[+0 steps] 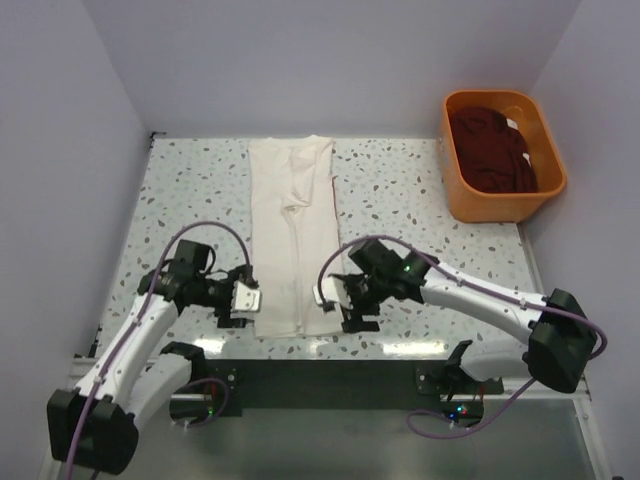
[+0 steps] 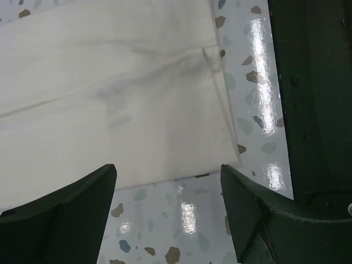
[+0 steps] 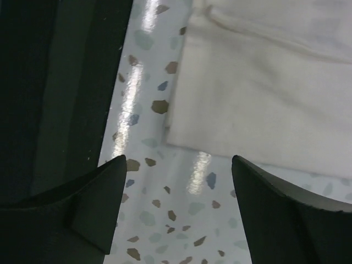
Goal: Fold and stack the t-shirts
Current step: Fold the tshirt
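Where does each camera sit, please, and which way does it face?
Top external: above, behind the bases, looking down on the table and cream t-shirt; left arm and right arm show.
Left wrist: on the left arm, facing down at the t-shirt's near left corner; open jaws show.
Right wrist: on the right arm, facing down at its near right corner; open jaws show.
Wrist views share the t-shirt's near edge.

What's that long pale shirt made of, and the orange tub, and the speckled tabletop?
The cream t-shirt looks like soft matte cloth: it lies limp with creases. The orange tub seems to be smooth moulded plastic, with a rounded rim. The table looks glossy, speckled laminate or stone; lights glare on it.
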`<state>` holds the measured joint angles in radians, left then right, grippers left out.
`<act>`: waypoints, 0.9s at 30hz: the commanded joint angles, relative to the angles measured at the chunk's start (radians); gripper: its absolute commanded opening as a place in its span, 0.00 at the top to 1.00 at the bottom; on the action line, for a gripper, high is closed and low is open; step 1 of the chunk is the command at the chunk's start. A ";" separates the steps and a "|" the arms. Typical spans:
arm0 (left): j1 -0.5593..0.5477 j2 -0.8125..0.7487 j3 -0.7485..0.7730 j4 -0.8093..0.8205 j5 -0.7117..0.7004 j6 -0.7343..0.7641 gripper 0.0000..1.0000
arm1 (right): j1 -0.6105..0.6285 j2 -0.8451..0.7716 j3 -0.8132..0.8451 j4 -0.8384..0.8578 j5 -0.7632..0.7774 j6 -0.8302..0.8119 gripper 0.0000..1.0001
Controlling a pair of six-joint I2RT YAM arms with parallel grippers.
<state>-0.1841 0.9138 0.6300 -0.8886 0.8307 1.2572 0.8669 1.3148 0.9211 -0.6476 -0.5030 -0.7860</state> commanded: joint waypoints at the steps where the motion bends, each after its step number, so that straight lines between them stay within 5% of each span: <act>1: -0.054 -0.105 -0.093 -0.009 0.030 0.238 0.20 | 0.066 -0.094 -0.111 0.161 0.072 -0.087 0.22; 6: -0.179 -0.083 -0.171 0.063 -0.027 0.170 0.34 | 0.103 -0.033 -0.223 0.275 0.101 -0.143 0.35; 15: -0.339 -0.027 -0.237 0.186 -0.169 0.110 0.39 | 0.158 0.030 -0.274 0.402 0.142 -0.189 0.45; 22: -0.368 0.045 -0.271 0.272 -0.280 0.067 0.39 | 0.199 0.083 -0.277 0.387 0.196 -0.254 0.50; 27: -0.373 0.077 -0.282 0.309 -0.308 0.071 0.49 | 0.233 0.132 -0.280 0.393 0.263 -0.277 0.59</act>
<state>-0.5510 0.9665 0.3744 -0.6418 0.6102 1.3247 1.0828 1.4075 0.6487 -0.2859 -0.2955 -1.0180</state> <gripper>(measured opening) 0.524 0.434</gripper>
